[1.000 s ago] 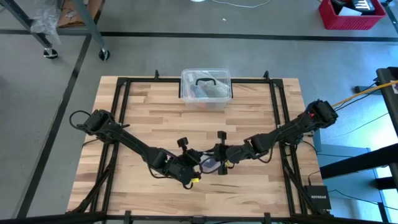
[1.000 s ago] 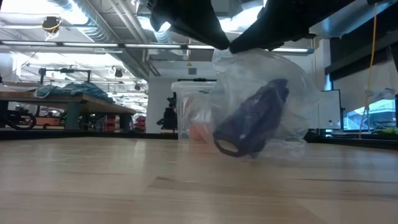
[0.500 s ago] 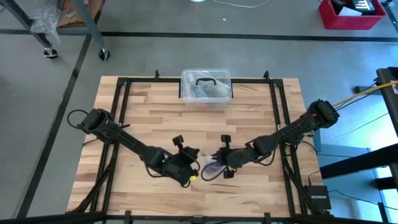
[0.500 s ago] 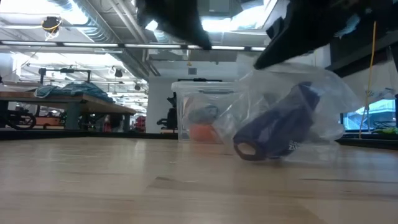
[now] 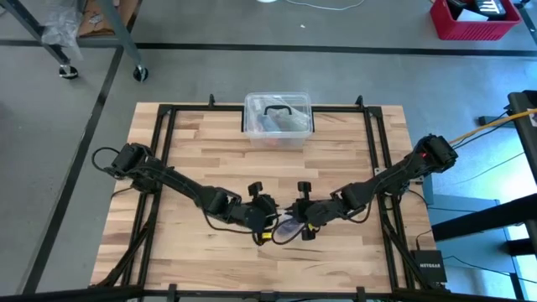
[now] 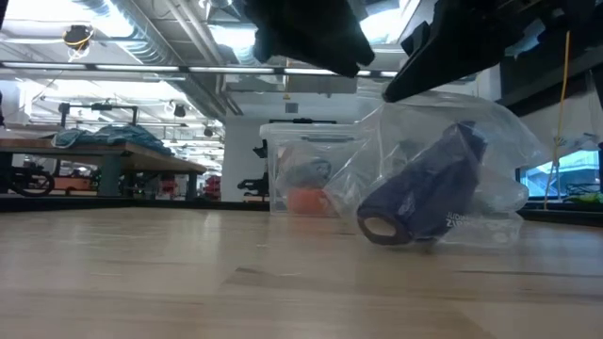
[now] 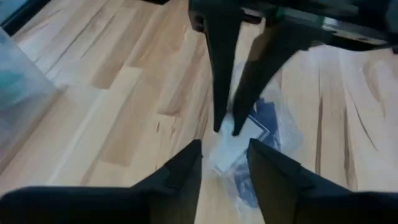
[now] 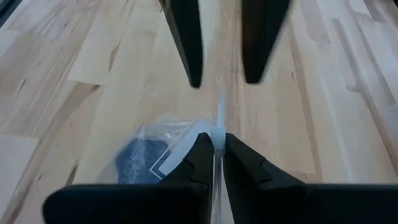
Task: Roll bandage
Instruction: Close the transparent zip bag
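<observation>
On the wooden table (image 5: 193, 159), a little to the front of the centre, the two grippers meet over a crinkled clear wrapper (image 6: 490, 188). The right gripper (image 8: 217, 146) comes in from two o'clock and has its fingers pinched almost together on a thin edge of the wrapper, holding that edge up off the wood. Inside the wrapper lies the bandage (image 6: 424, 188), a dark navy bundle with a loop at its low end, resting on the table and tilted up toward the held edge. The left gripper (image 7: 224, 158) reaches in from ten o'clock, just beside the wrapper, with its fingers parted and a clear gap between them; nothing sits in that gap and it holds nothing. The two grippers face each other, tips close but apart. Farther back, at twelve o'clock against the far edge, stands a clear box (image 5: 278, 117) with a black handle on its lid.
</observation>
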